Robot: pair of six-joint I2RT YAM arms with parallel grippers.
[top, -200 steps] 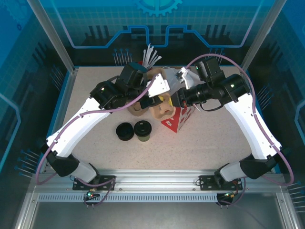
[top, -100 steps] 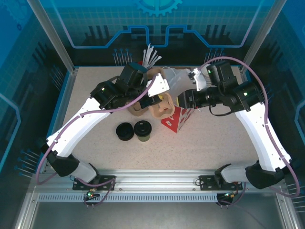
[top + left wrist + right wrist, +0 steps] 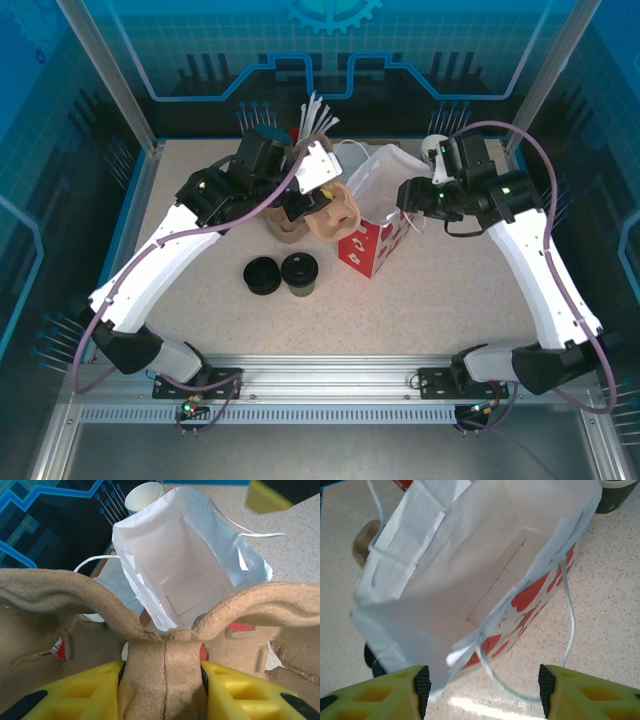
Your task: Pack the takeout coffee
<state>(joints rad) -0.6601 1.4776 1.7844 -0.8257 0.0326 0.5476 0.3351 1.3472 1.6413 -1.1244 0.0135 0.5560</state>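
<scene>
Pulp cup carrier (image 3: 165, 647) at paper bag (image 3: 485, 570) mouth; takeout coffee (image 3: 299, 272) unpacked, bag's 8 o'clock.
Left gripper (image 3: 162, 680) pinches carrier for loading; right gripper (image 3: 482, 685), open and empty, nears bag's rim.

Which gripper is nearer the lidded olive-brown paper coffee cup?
Left. The left gripper, clamping the brown pulp carrier, is just behind the cup; the right gripper is farther, by the white paper bag.

Your top camera looks down from behind the arm bases (image 3: 200, 383); both wrist cameras sit close, facing into the same paper bag (image 3: 385, 182)
</scene>
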